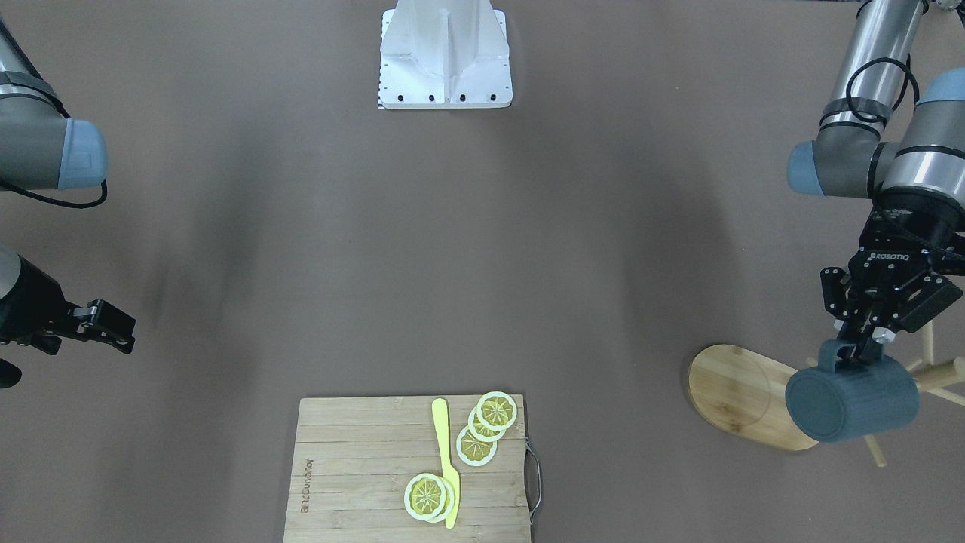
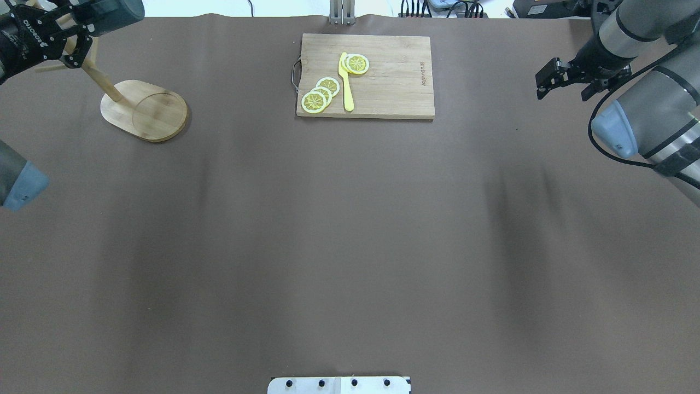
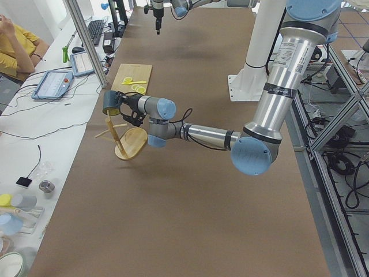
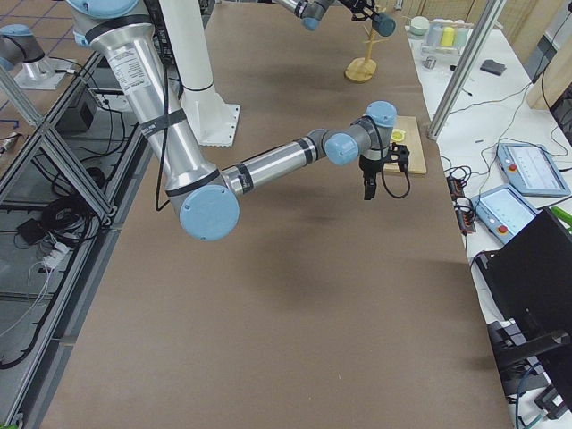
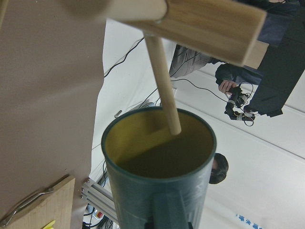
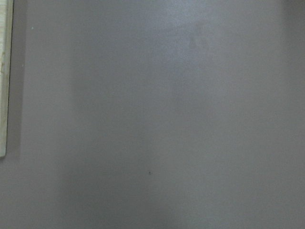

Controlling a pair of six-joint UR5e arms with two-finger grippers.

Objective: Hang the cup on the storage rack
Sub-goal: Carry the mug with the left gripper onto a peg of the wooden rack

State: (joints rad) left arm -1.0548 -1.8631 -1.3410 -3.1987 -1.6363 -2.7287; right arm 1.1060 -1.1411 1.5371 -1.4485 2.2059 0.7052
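My left gripper [image 1: 867, 343] is shut on the loop handle of the dark teal ribbed cup [image 1: 852, 400] and holds it on its side, off the table, at the top of the bamboo storage rack [image 1: 742, 396]. In the left wrist view a thin peg [image 5: 164, 81] ends just at the cup's yellow-olive mouth [image 5: 157, 157]. In the overhead view the cup [image 2: 109, 11] is above the rack's pole [image 2: 101, 82] and oval base [image 2: 145, 109]. My right gripper [image 2: 563, 82] is open and empty, far off over bare table.
A rectangular wooden cutting board [image 2: 394, 82] with lemon slices [image 2: 320, 93] and a yellow knife [image 2: 345, 82] lies at the table's far middle edge. Its edge shows in the right wrist view [image 6: 4, 71]. The robot's white base [image 1: 445, 53] stands opposite.
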